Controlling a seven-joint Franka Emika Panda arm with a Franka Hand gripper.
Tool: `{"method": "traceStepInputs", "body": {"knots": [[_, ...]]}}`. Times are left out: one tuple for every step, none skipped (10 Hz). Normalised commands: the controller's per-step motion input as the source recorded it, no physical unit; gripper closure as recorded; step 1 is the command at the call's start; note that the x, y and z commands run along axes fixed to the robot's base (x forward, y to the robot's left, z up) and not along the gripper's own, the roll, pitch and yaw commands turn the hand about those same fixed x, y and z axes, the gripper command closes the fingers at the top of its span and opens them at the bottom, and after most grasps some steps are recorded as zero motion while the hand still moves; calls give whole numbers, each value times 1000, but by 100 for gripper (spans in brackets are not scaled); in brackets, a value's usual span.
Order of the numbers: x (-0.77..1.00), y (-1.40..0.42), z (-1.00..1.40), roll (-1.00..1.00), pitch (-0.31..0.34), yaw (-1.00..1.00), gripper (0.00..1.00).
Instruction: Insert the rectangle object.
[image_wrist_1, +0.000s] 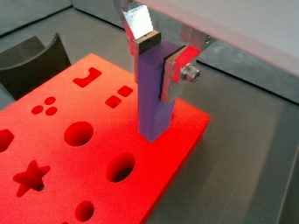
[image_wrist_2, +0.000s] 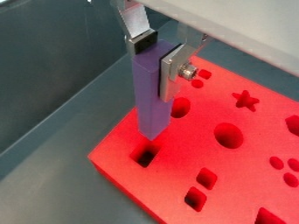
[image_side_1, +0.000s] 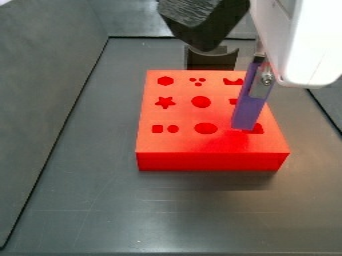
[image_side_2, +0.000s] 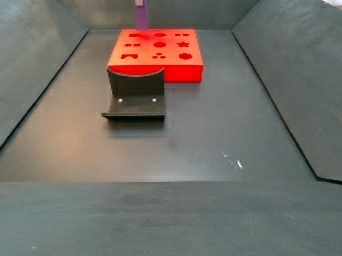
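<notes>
The rectangle object, a long slim purple bar, hangs upright in my gripper, which is shut on its upper end. It also shows in a wrist view and in both side views. Its lower end is just above the red block near one corner. A small rectangular hole in the red block lies open right beside the bar's lower end. The silver fingers clamp the bar from two sides.
The red block has several other shaped holes: round, star, arch, small squares. The dark fixture stands on the floor next to the block and shows in a wrist view. Grey bin walls surround the floor.
</notes>
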Motion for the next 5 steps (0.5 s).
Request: {"method": "traceStepInputs", "body": {"knots": [[657,-49,0,61,236,-86,100],[814,0,0,69,191,0,100],[789,9,0,47,151,349,100],[689,0,0,40,123,443,100],[586,0,-9,36,94,423,100]]}}
